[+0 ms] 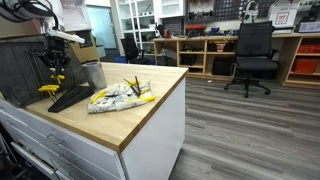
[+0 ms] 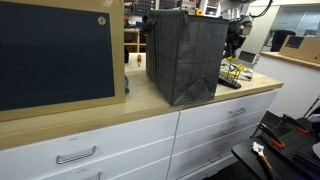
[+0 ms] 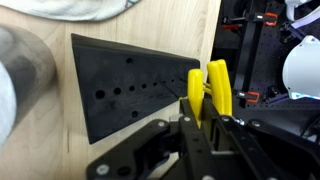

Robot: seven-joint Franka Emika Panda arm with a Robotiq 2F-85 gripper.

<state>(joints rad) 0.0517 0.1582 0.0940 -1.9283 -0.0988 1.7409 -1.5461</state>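
1. Here, the tool (image 3: pixel 205 112) comes in from the bottom edge of the wrist view, its jaws drawn close together on a pair of yellow handles (image 3: pixel 210 88), which stand upright between the fingers.
2. The yellow handles sit at the right end of a black block (image 3: pixel 130 90) drilled with rows of small holes. Whether they touch the block or hang just above it cannot be told.
3. In an exterior view the tool (image 1: pixel 52 80) hangs over the left part of the wooden bench (image 1: pixel 150 110), with the yellow handles (image 1: pixel 50 89) under it and the black block (image 1: pixel 70 97) sloping down like a wedge beside them.
4. A grey cylinder (image 1: pixel 92 73) stands just behind the black block. In the wrist view it is a blur at the left edge.
5. A white cloth (image 1: pixel 115 100) lies near the block towards the middle of the bench, with a few yellow and dark hand implements on it.
6. A dark grey fabric bin (image 2: pixel 185 55) stands on the bench next to the arm, and white drawers (image 2: pixel 75 150) run under the top.
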